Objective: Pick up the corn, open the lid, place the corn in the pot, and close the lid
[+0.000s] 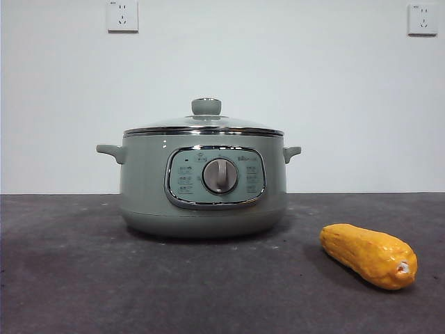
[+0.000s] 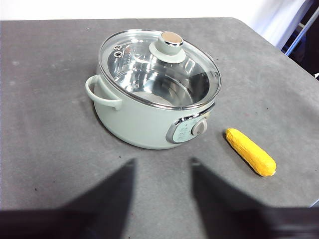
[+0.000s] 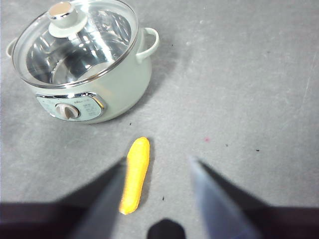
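The sage-green pot [image 1: 201, 202] stands mid-table with the glass lid [image 1: 205, 125] shut on it, green knob on top. The orange-yellow corn [image 1: 368, 255] lies on the table to the pot's front right, pale stub toward the camera. No gripper shows in the front view. In the left wrist view the pot [image 2: 144, 124], the lid [image 2: 159, 64] and the corn [image 2: 250, 152] lie ahead of my open, empty left gripper [image 2: 163, 163]. My right gripper [image 3: 157, 162] is open and empty, high above the corn [image 3: 135, 172], which lies along one jaw's inner side, near the pot [image 3: 114, 94].
The dark grey table [image 1: 83, 278] ends at a white wall with two sockets [image 1: 122, 15]. The table's edge and some dark framework [image 2: 304, 40] show beyond the pot in the left wrist view.
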